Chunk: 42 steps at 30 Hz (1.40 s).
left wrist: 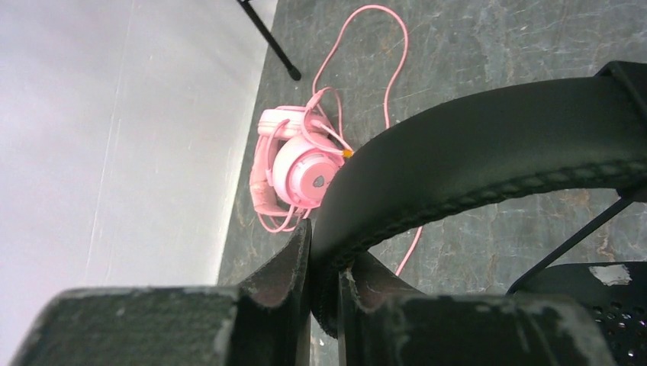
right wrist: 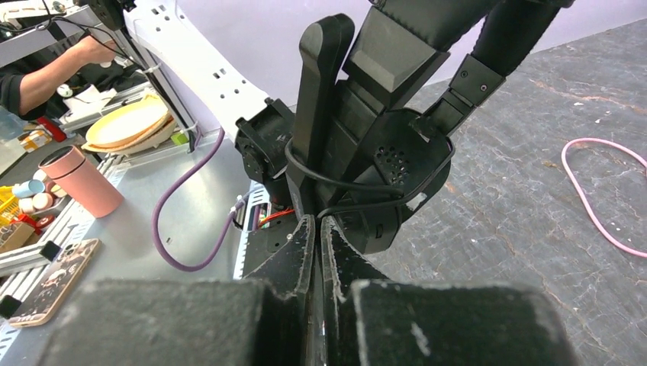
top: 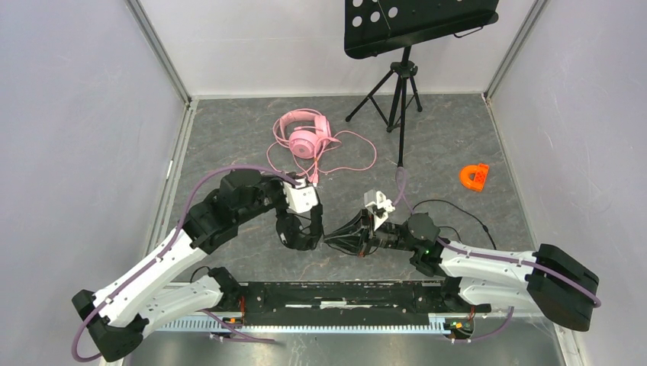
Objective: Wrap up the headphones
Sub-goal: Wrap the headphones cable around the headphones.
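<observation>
The black headphones (top: pixel 352 232) hang between my two grippers, low at the table's near middle. My left gripper (left wrist: pixel 324 252) is shut on their padded headband (left wrist: pixel 488 130), which arches off to the right. In the right wrist view the folded black headphones (right wrist: pixel 381 152) stand upright just beyond my right gripper (right wrist: pixel 317 225). That gripper is shut, and the thin black cable (right wrist: pixel 336 183) loops around the earcup and runs down into its tips. The pink headphones (top: pixel 304 136) lie at the back with their pink cable (top: pixel 358 156) spread in loose loops.
A black music stand on a tripod (top: pixel 397 84) stands at the back. A small orange plastic piece (top: pixel 474 177) lies at the right. More black cable (top: pixel 458 210) trails on the floor behind the right arm. Grey walls close in on both sides.
</observation>
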Each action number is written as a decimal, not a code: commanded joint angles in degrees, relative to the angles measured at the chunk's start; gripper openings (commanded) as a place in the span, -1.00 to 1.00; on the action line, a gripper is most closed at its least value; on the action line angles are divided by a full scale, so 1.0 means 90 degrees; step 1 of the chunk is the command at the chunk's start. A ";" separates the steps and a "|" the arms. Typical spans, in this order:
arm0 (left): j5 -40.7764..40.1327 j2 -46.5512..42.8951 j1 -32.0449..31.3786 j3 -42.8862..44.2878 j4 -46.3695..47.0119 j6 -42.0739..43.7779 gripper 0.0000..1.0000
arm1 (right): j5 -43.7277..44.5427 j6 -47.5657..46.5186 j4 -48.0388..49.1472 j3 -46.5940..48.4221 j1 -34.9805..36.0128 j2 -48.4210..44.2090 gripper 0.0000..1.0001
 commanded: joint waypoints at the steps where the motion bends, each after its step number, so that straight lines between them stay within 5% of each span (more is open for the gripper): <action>1: -0.1168 -0.0111 0.0087 -0.0016 0.0839 -0.0036 -0.96 | -0.0544 -0.0201 0.0742 0.0187 0.0124 -0.0008 -0.85; 16: -0.0974 -0.0370 0.0087 0.0149 0.0486 0.0462 -0.96 | 0.0329 -0.3153 -0.1555 0.0725 -0.0009 -0.0156 -0.50; 23: -0.1528 -0.0183 0.0088 0.0766 0.0478 -0.2175 -0.95 | 0.0962 -0.2980 -0.0700 -0.0243 -0.0013 -0.0914 -0.20; 30: -0.2553 -0.0046 0.0097 0.1555 -0.0191 -0.4442 -0.95 | 0.1897 -0.3187 -0.1150 -0.0616 -0.0008 -0.2150 0.12; 35: -0.2162 0.0108 0.0100 0.2206 -0.0957 -0.5997 -0.95 | 0.2169 -0.3766 -0.1271 -0.0554 -0.0008 -0.2329 0.34; 42: -0.1812 0.0076 0.0098 0.2694 -0.1101 -0.7241 -0.95 | 0.2757 -0.3233 -0.0622 -0.0676 -0.0008 -0.1905 0.56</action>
